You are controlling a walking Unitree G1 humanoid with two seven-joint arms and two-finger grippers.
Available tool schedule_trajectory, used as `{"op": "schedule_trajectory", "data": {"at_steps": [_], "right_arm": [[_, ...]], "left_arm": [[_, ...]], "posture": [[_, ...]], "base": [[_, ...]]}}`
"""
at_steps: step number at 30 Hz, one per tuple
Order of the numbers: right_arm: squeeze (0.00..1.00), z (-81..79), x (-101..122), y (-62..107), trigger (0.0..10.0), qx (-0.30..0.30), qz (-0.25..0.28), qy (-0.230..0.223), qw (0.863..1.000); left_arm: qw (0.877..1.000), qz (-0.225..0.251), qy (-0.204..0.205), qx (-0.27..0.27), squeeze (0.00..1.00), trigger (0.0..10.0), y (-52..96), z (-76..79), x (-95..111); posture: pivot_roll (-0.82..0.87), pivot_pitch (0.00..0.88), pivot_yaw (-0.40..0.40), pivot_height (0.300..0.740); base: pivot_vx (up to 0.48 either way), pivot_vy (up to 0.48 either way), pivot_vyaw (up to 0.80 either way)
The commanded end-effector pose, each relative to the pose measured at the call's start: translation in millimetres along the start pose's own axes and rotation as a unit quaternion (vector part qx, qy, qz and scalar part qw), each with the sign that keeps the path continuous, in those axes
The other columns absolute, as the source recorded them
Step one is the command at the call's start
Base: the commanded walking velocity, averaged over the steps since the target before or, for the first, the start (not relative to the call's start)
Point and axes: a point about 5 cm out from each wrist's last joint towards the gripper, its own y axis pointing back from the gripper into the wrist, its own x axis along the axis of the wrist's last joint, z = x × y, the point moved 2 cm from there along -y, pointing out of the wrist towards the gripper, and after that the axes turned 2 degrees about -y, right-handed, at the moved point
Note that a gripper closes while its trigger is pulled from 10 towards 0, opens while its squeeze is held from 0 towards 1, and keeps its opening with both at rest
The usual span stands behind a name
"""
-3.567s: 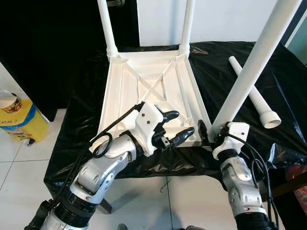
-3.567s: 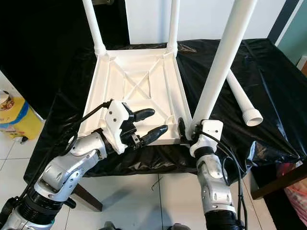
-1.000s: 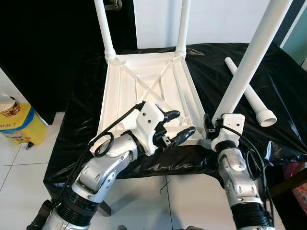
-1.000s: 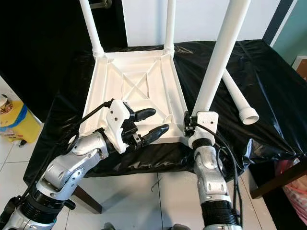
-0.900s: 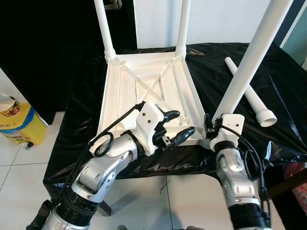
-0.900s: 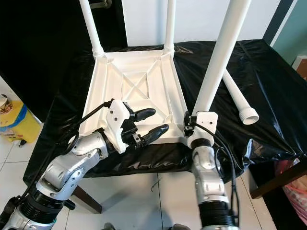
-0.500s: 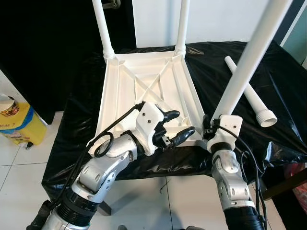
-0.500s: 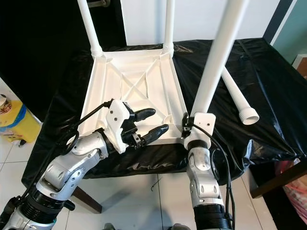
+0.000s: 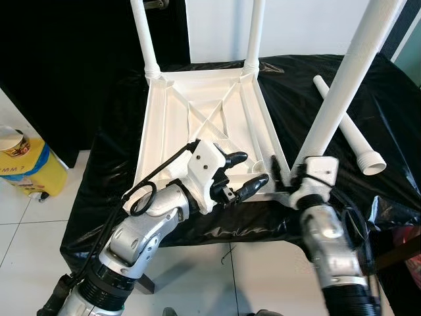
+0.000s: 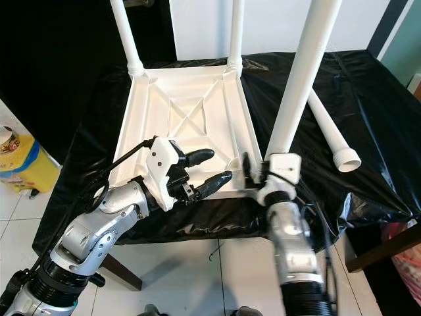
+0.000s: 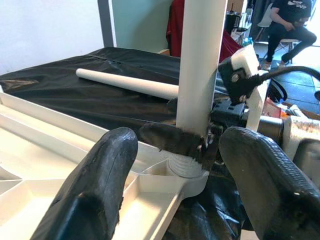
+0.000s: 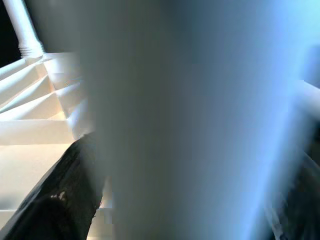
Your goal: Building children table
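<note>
A white plastic tabletop (image 9: 150,135) lies upside down on a black-covered table. Legs stand in its two far corners (image 9: 146,36) (image 9: 254,33). A third white leg (image 9: 335,92) stands in the near right corner socket (image 11: 187,172), leaning slightly. My right gripper (image 9: 284,176) is open around this leg's base, and the leg (image 12: 185,120) sits between its fingers in the right wrist view. My left gripper (image 9: 250,168) hovers open over the tabletop's near edge, just left of that corner, its fingers (image 11: 107,170) empty. A fourth leg (image 9: 348,135) lies loose on the cover.
The black cover (image 9: 108,168) drapes over the table's near edge. A yellow container (image 9: 23,164) stands on the tiled floor at the left. A person (image 11: 290,20) sits far off beyond the table in the left wrist view.
My right forearm has swung to the right and is blurred with motion, the gripper open around the leg at the corner socket. The left arm has not moved.
</note>
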Motion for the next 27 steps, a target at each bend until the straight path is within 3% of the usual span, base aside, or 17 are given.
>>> {"op": "schedule_trajectory", "data": {"at_steps": [1, 6, 10, 17, 18, 24, 27], "right_arm": [[0.00, 3.5, 0.1, -1.2, 10.0, 0.048, -0.009, 0.004, 0.999], [0.00, 9.1, 3.0, -3.2, 10.0, 0.080, -0.009, 0.022, 0.996], [0.00, 20.7, 0.2, -5.6, 10.0, 0.143, -0.030, 0.050, 0.988], [0.00, 25.5, -2.3, -6.3, 10.0, 0.188, -0.050, 0.055, 0.979], [0.00, 26.7, -4.7, -5.8, 0.0, 0.196, -0.055, 0.058, 0.977], [0.00, 28.7, -18.8, -4.4, 0.0, 0.214, -0.080, 0.060, 0.972], [0.00, 29.9, -22.9, -2.9, 0.0, 0.214, -0.087, 0.061, 0.971]], "left_arm": [[0.999, -0.001, -0.001, -0.052, 0.00, 10.0, 0.1, 10.6, -3.6], [0.999, -0.007, 0.001, -0.054, 0.00, 10.0, 0.2, 11.7, -7.0], [0.998, -0.027, -0.003, -0.057, 0.00, 10.0, 1.0, 13.6, -17.7], [0.997, -0.048, -0.024, -0.063, 0.00, 10.0, 0.6, 11.8, -25.9], [0.995, -0.057, -0.036, -0.067, 0.00, 10.0, 0.7, 12.5, -29.6], [0.988, -0.103, -0.082, -0.076, 0.00, 10.0, 1.9, 14.2, -50.9], [0.988, -0.111, -0.083, -0.074, 0.00, 10.0, 1.4, 14.5, -57.3]], "posture": [[-0.05, 0.049, 0.007, 0.740], [-0.05, 0.056, 0.005, 0.740], [-0.06, 0.053, 0.011, 0.740], [-0.06, 0.047, 0.006, 0.740], [-0.05, 0.044, -0.004, 0.740], [-0.05, 0.037, -0.018, 0.740], [-0.05, 0.039, -0.023, 0.740]], "base": [[0.000, 0.000, 0.00], [0.000, 0.000, 0.00], [0.000, 0.000, 0.00], [0.000, 0.000, 0.00], [0.000, 0.000, 0.00], [0.000, 0.000, 0.00], [0.000, 0.000, 0.00]]}}
